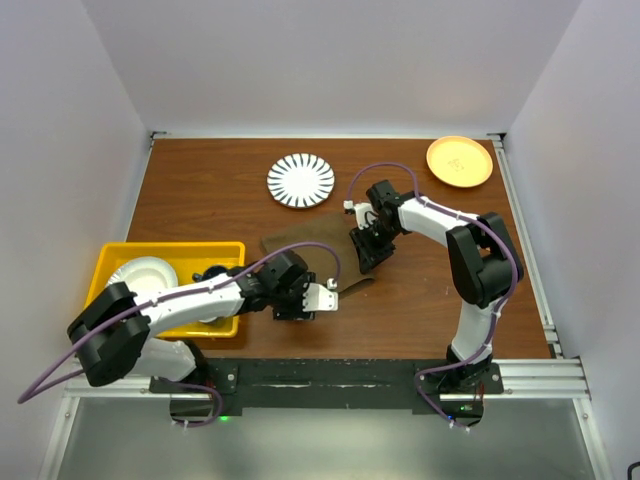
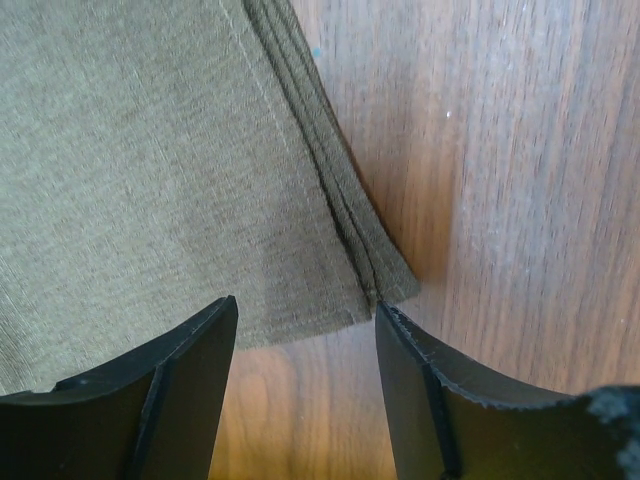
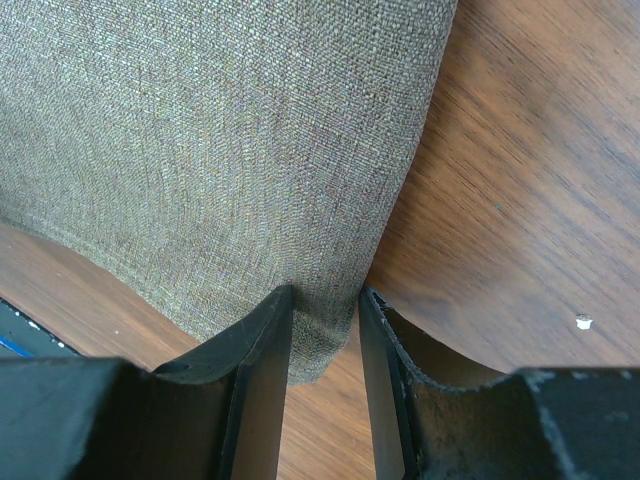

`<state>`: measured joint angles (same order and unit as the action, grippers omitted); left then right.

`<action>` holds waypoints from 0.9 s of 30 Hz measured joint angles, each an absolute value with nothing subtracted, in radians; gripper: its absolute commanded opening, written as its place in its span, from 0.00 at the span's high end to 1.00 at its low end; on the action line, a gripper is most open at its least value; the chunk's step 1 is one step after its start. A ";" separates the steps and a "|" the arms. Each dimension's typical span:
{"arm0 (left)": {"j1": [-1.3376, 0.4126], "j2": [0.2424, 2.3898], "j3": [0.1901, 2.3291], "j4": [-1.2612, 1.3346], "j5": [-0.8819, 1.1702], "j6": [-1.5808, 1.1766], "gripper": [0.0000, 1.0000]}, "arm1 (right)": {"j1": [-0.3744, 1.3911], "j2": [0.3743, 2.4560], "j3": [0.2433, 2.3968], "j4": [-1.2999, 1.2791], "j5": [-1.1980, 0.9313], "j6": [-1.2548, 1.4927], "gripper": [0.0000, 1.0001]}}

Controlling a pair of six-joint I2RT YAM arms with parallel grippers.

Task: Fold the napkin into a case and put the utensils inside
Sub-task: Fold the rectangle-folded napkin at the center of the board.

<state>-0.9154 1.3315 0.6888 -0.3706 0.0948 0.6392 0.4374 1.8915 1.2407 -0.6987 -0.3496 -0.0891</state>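
A brown wooden surface [image 1: 200,205] is seen enclosed by plain white walls [image 1: 330,60] at the back and on both sides. A metal rail [image 1: 525,250] is set along its right edge. A white plate with dark stripes [image 1: 301,181] is placed towards the far middle, and an orange plate [image 1: 459,161] in the far right corner. A yellow bin [image 1: 170,247] is stood at the near left, with a white dish [image 1: 145,275] in it.

The napkin [image 1: 310,248] is spread near the middle of the surface, between the two arms and just this side of the striped plate. The left tool [image 1: 328,297] is held low at the cloth's near corner. In the left wrist view its fingers [image 2: 190,380] are seen well apart, with nothing gripped, and a corner of layered folds is framed between their tips. The right tool [image 1: 363,255] is set over the cloth's right side. In the right wrist view its fingers [image 3: 265,340] are drawn close, and a rounded edge of the cloth is set between them, not yet gripped.

Bare wood is left to the right of the napkin as far as the rail, and along the near edge between the arm bases.
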 measured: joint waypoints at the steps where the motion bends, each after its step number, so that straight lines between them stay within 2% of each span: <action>1: -0.920 1.333 0.689 -0.365 0.091 0.639 0.39 | 0.437 1.892 1.241 -0.699 -0.350 -0.089 0.63; 9: -0.959 1.371 0.689 -0.344 0.062 0.622 0.44 | 0.436 1.892 1.242 -0.699 -0.349 -0.089 0.62; 15: -0.964 1.404 0.689 -0.334 0.034 0.612 0.60 | 0.434 1.892 1.242 -0.700 -0.350 -0.089 0.62; 18: -0.964 1.406 0.689 -0.329 0.026 0.613 0.63 | 0.432 1.892 1.242 -0.700 -0.350 -0.089 0.62; 22: -0.964 1.405 0.689 -0.330 0.026 0.613 0.63 | 0.430 1.892 1.244 -0.702 -0.349 -0.090 0.61; 27: -0.964 1.398 0.698 -0.340 0.029 0.613 0.59 | 0.430 1.892 1.245 -0.703 -0.350 -0.091 0.61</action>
